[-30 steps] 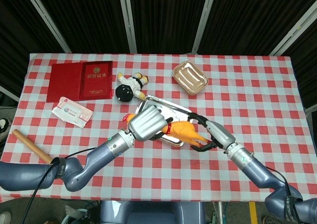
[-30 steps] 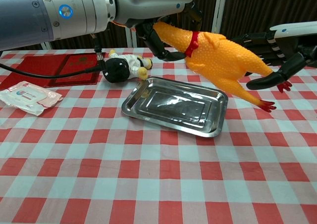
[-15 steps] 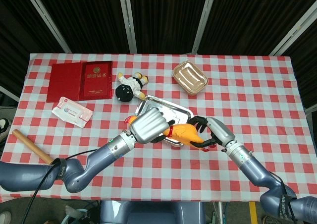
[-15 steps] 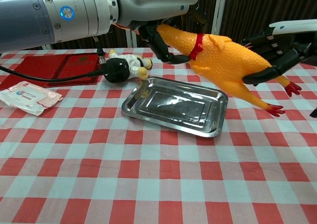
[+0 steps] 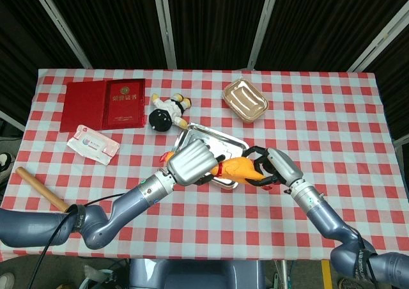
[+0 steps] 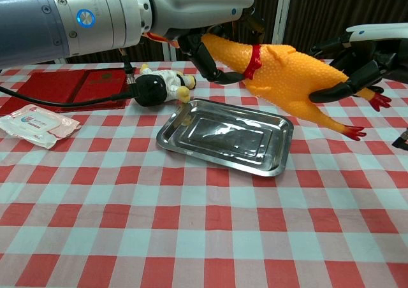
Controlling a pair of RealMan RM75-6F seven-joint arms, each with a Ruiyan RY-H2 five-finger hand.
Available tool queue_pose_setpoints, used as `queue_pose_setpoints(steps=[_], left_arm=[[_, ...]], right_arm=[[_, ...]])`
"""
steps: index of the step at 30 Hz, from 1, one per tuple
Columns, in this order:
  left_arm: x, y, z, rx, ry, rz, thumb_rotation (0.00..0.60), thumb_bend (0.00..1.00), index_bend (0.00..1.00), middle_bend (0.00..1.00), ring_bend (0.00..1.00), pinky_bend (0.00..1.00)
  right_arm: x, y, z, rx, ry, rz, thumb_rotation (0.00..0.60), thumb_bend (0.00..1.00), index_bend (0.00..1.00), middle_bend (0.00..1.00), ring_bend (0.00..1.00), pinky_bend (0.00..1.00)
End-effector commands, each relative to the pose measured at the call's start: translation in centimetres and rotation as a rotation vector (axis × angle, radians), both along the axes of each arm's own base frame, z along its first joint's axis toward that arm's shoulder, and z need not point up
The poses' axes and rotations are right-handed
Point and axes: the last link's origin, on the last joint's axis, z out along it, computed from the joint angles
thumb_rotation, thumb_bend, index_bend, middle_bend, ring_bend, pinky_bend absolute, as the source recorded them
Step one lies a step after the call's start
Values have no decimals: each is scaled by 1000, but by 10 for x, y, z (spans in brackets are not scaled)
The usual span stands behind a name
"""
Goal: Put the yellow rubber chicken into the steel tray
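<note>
Yellow rubber chicken [image 6: 280, 71]: held in the air above the near part of the steel tray [image 6: 224, 138], not touching it; head end to the left, legs trailing to the right past the tray's rim
Left hand [image 6: 210, 46]: fingers curled round the chicken's neck beside the red band, so it grips the toy; in the head view its grey back [image 5: 190, 161] hides most of the grip
Right hand [image 6: 357, 65]: dark fingers closed round a leg just behind the body, holding it from the other end
Steel tray: sits on the checked tablecloth [image 6: 191, 237] with nothing in it; shallow walls, shiny floor
Nearby: panda toy [image 6: 156, 87] just beyond the tray's far left corner; red booklet [image 5: 105, 105], white packet [image 6: 35, 122], plastic box [image 5: 245, 100] and wooden stick [image 5: 39, 188] well apart from it
Risk 1: the legs overhang the right rim, so if both hands let go here the body may land across the edge and tip out onto the cloth
Risk 2: uneven release; 1 hand opening first would let the soft toy swing from the other and miss
Risk 3: a low left arm could nudge the tray or the panda
Views: the chest view shows the clear gap between chicken and tray and both grips; the head view shows where the chicken lies over the tray from above, and the far objects
</note>
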Motion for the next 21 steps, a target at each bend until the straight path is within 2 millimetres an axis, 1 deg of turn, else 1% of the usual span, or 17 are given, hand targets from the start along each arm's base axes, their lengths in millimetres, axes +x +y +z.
queue_pose_setpoints(steps=[1, 3, 4, 5, 6, 7, 8, 10, 11, 12, 14, 15, 16, 17, 21], left_arm=[[0, 0, 0, -1, 0, 1, 600, 749, 639, 736, 645, 694], [-1, 0, 1, 0, 1, 3, 600, 750, 639, 735, 645, 694], [-1, 0, 1, 1, 1, 3, 600, 750, 639, 735, 645, 694], [-2, 0, 1, 2, 1, 4, 600, 750, 638, 735, 645, 694], [-2, 1, 2, 3, 0, 6, 600, 750, 638, 734, 645, 694], [-2, 1, 2, 3, -1, 6, 600, 750, 637, 734, 645, 693], [-3, 1, 2, 4, -2, 7, 600, 750, 637, 734, 645, 693], [-3, 2, 3, 4, -4, 9, 600, 750, 636, 733, 645, 693], [-3, 2, 3, 5, -5, 10, 600, 750, 636, 733, 645, 693], [-3, 2, 3, 5, -5, 10, 600, 750, 636, 733, 645, 693], [-4, 2, 3, 7, -6, 10, 600, 750, 636, 732, 645, 693], [-4, 3, 3, 8, -7, 9, 600, 750, 636, 732, 645, 693], [-5, 3, 4, 9, -8, 9, 600, 750, 636, 732, 645, 693], [-5, 3, 4, 9, -9, 10, 600, 750, 636, 732, 645, 693], [-6, 3, 5, 8, -19, 10, 600, 750, 636, 733, 646, 693]], right_arm=[[0, 0, 1, -4, 0, -2, 600, 924, 1000, 925, 1000, 952], [0, 1, 2, -4, -1, -1, 600, 924, 1000, 925, 993, 945], [0, 2, 2, -1, 4, 4, 600, 924, 1000, 919, 959, 919], [-1, 4, 2, 5, 10, 10, 600, 917, 979, 887, 889, 857], [-1, 5, 3, 12, 13, 15, 600, 874, 918, 824, 789, 762], [-2, 6, 4, 16, 16, 21, 600, 820, 855, 773, 725, 698], [-2, 6, 4, 17, 20, 25, 600, 701, 723, 687, 637, 599], [-3, 7, 5, 31, 27, 36, 600, 500, 517, 559, 517, 462], [-4, 8, 5, 38, 29, 39, 600, 434, 440, 507, 471, 415], [-4, 8, 6, 40, 34, 44, 600, 350, 332, 423, 392, 345], [-7, 10, 6, 51, 54, 62, 600, 176, 90, 212, 199, 190], [-7, 10, 7, 56, 61, 68, 600, 134, 33, 148, 140, 147], [-8, 10, 8, 59, 63, 72, 600, 103, 4, 95, 92, 112], [-8, 10, 9, 61, 61, 73, 600, 89, 0, 59, 60, 91], [-11, 11, 14, 54, 62, 82, 600, 84, 0, 10, 13, 67]])
